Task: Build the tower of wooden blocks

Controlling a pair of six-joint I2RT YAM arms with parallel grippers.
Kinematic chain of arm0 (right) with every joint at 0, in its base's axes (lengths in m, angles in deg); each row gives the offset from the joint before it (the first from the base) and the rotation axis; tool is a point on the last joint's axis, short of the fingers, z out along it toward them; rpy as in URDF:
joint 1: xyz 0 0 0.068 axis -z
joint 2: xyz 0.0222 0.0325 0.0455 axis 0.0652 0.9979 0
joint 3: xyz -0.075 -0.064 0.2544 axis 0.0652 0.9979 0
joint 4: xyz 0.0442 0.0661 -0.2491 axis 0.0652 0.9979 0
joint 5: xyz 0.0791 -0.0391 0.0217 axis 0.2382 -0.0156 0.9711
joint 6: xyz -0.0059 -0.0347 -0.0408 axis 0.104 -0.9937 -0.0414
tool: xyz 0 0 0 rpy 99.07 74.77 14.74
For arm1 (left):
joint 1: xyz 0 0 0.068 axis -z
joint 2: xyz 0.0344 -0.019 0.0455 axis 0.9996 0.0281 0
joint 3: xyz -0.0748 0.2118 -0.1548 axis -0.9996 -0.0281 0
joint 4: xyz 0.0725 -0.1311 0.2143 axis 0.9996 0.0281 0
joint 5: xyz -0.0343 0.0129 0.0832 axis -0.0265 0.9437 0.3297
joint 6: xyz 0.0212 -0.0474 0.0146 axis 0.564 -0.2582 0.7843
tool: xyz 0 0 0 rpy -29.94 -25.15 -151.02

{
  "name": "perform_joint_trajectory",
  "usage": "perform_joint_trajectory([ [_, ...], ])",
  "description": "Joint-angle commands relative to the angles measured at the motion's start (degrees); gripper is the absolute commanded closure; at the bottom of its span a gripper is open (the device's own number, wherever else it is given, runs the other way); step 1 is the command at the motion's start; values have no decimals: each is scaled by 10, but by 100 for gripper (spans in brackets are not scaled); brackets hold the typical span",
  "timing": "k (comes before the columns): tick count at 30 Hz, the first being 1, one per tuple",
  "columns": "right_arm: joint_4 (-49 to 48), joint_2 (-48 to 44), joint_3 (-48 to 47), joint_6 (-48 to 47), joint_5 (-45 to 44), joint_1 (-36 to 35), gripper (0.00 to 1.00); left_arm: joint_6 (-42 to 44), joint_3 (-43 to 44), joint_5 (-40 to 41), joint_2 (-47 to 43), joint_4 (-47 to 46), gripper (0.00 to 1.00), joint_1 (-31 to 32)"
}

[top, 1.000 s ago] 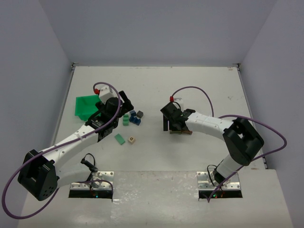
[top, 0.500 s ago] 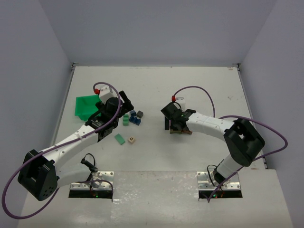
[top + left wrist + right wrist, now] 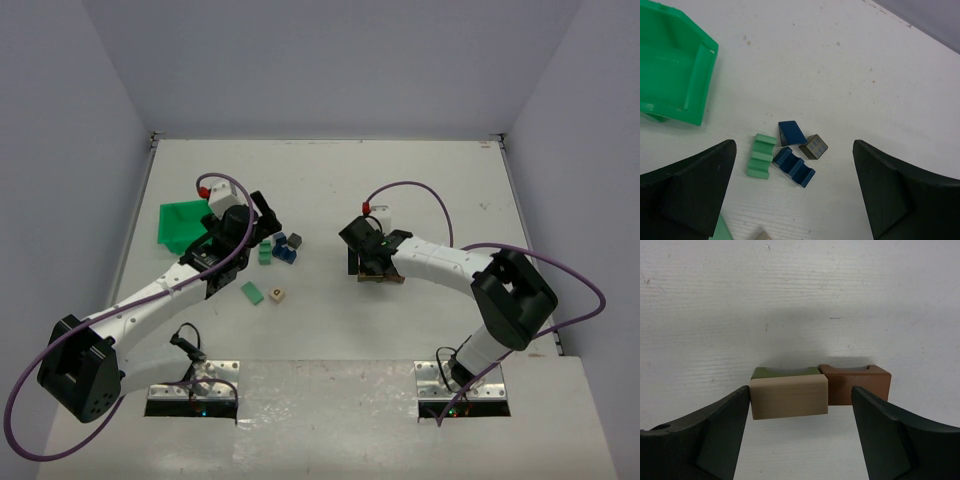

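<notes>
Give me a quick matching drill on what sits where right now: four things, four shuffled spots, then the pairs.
1. tan block
2. brown block
3. grey cube
4. green bin

A. upper left of the left wrist view
B. next to the blue wedge
C. on top of the olive block
D. right of the tan block, right wrist view

Pairs: 1-C, 2-D, 3-B, 4-A

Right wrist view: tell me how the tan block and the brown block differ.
The tan block is pale with a straight top edge; the brown block is reddish with a dipped top edge. The tan block lies left, the brown block right. Only the brown block rests on the table.
</notes>
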Motion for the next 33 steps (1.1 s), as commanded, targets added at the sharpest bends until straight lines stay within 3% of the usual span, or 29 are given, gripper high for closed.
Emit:
perform_joint_trajectory([
  [1,-1,-5,-8,12,-19,2,18,7,6,-3,-4,-21,0,5],
  [33,3,-39,-1,77,64,2,16,6,2,-11,-8,-24,0,5],
])
